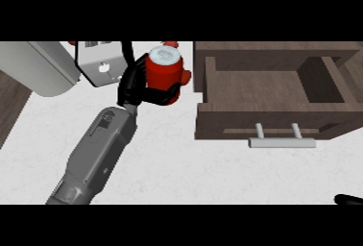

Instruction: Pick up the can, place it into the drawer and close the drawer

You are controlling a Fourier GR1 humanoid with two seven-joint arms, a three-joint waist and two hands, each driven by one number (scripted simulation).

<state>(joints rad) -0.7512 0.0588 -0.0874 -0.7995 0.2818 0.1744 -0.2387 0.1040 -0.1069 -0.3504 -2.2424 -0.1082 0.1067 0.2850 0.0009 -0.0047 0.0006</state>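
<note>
Plainly the pick-up step is in hand. The left hand (131, 89), at the end of its forearm (99, 149) that comes in from the lower left, has its black fingers curled round the lower body of the can (166, 69), with the thumb side hidden behind it. So the hand is closed about the can and holds nothing else. Whether the can is lifted or rests on the counter (184, 168) cannot be told from this view.

The can is near the counter's far edge, just left of the drawer (269, 117) and just right of a white box (99, 65). It stands about upright: its long axis runs up toward the head, its pale top faces up, and the red body shows below it.

The drawer is pulled open, its hollow showing, with the handle (281, 142) on the front wall toward the near edge.

Judging from this, the next move calls for raising the can above the drawer's left wall, carrying it right over the hollow and lowering it in. Keeping it upright should ease the passage over the wall. After release, a push on the front wall would close the drawer.

Only a black tip of the right hand (347, 199) shows, at the near right corner, so its state cannot be told.
</note>
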